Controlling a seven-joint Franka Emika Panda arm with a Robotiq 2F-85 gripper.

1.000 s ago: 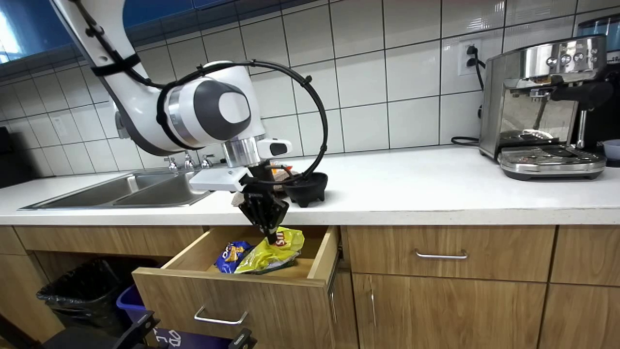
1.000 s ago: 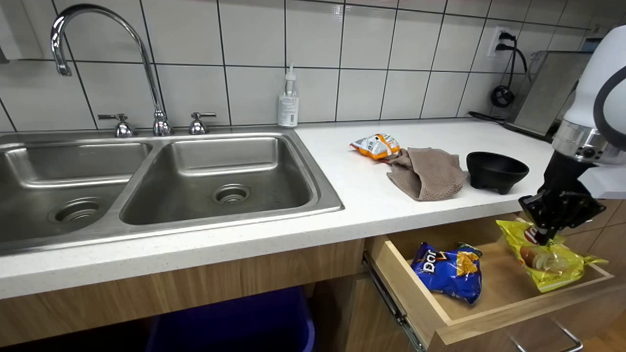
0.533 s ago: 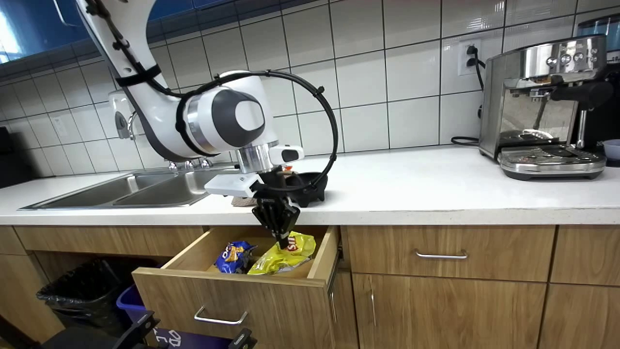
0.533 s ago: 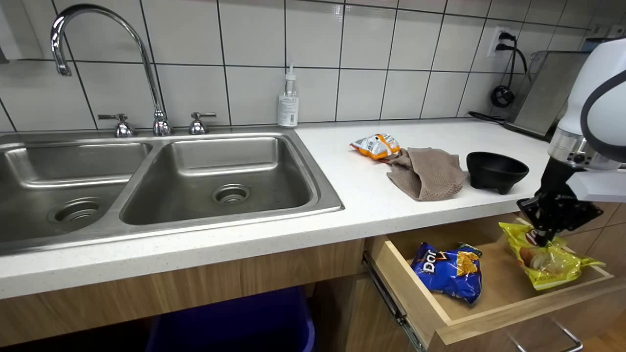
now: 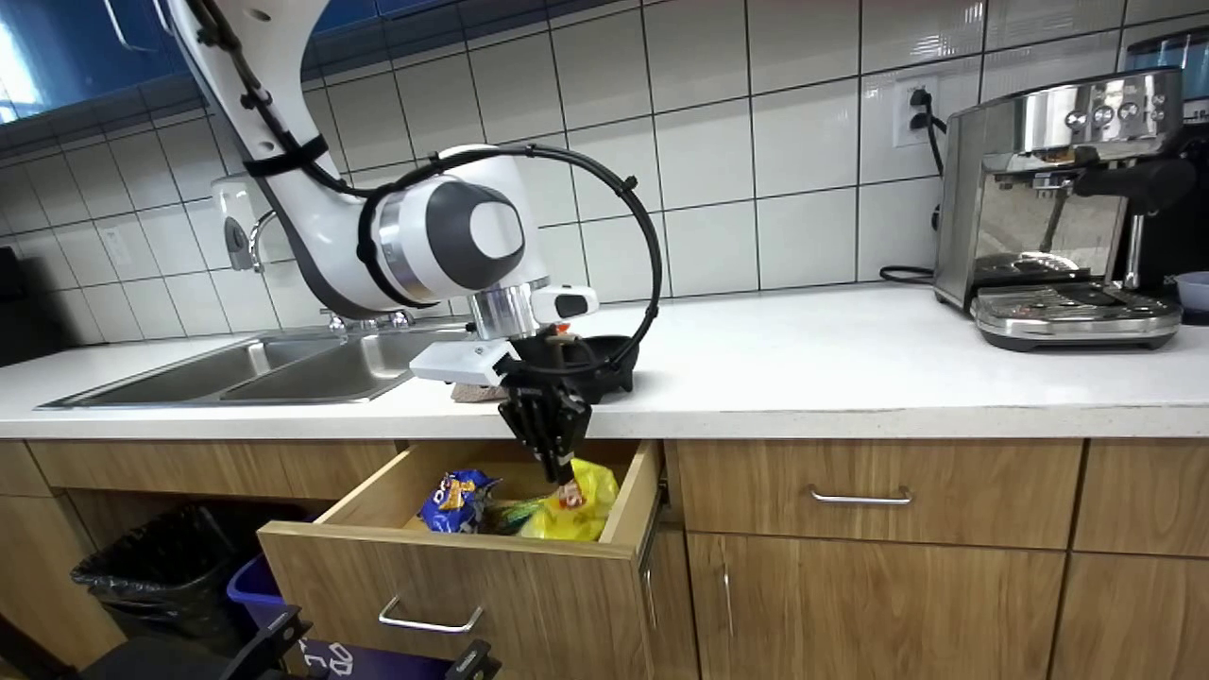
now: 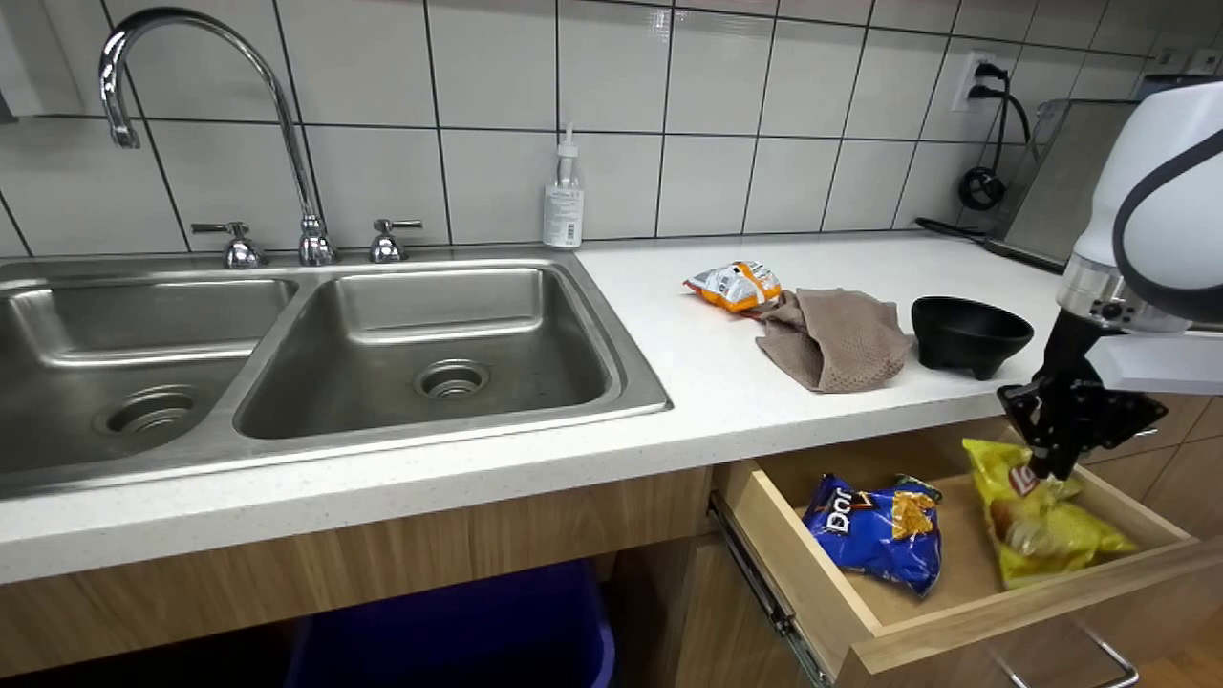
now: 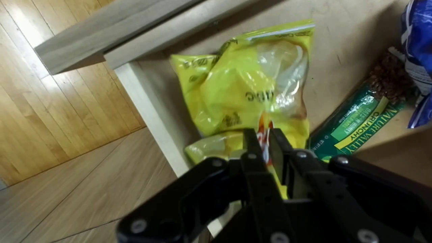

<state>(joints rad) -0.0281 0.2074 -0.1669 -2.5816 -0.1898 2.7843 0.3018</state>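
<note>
My gripper [image 7: 263, 131] points down into the open wooden drawer [image 5: 529, 595]. Its fingertips stand slightly apart, with yellow and red print of a crumpled yellow snack bag [image 7: 236, 91] showing between them. The bag rests in the drawer right under the gripper, in a corner by the drawer's front, and shows in both exterior views [image 5: 590, 510] [image 6: 1041, 535]. A blue chip bag [image 6: 874, 530] lies at the drawer's other side. A green granola bar packet [image 7: 357, 121] lies between the two bags. Part of the yellow bag is hidden behind the gripper.
On the white counter are a black footed bowl [image 6: 970, 330], a brown cloth [image 6: 841, 334], an orange and white snack bag [image 6: 736, 285] and a steel sink [image 6: 621, 382]. A coffee machine [image 5: 1058, 208] stands far right. Bins [image 5: 179, 567] stand beneath the counter.
The arm moved right and slightly down in an exterior view. The yellow bag, held over the drawer before, has dropped lower into it and slumped; the gripper appears to have let it go.
</note>
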